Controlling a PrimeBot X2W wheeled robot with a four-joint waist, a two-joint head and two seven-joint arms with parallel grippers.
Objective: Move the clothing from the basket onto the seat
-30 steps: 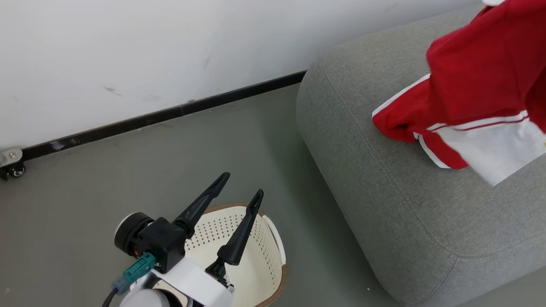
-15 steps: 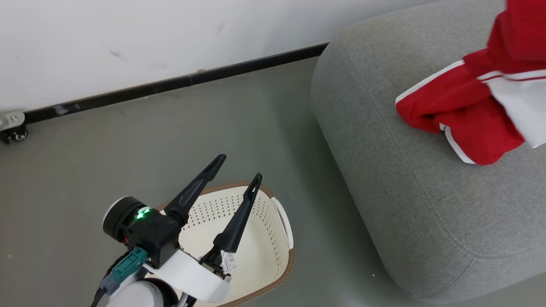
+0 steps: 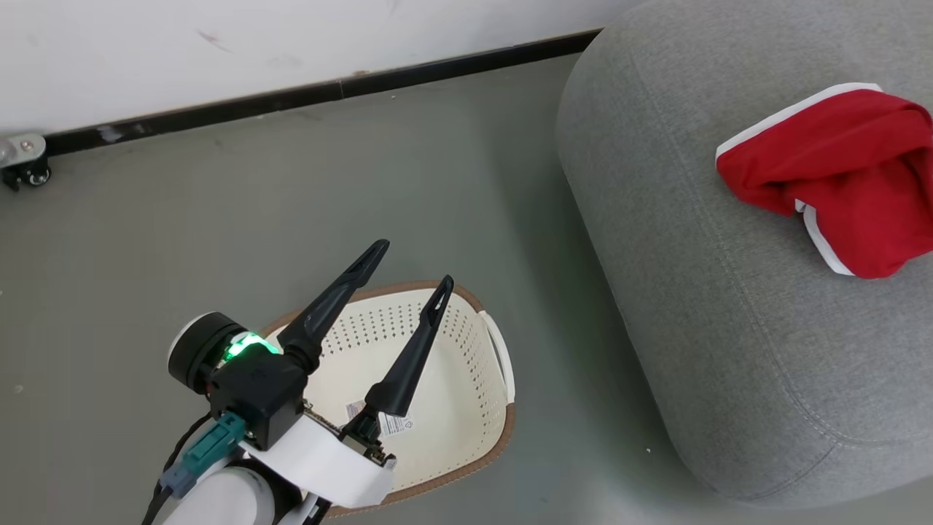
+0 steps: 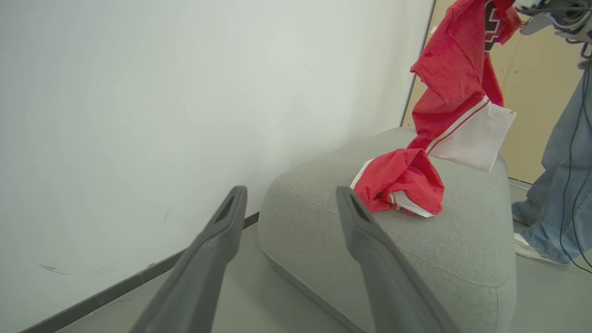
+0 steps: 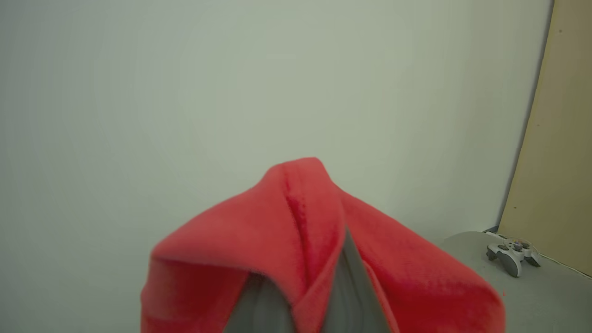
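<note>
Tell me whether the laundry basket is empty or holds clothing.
Empty where visible: the laundry basket has only a label sticker on its bottom; the left gripper hides part of it.

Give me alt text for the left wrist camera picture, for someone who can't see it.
A red jersey hangs from above over the grey seat, where another red garment with white trim lies crumpled. The left gripper shows two dark fingers apart in the foreground; a person's legs in jeans are at the right edge.
</note>
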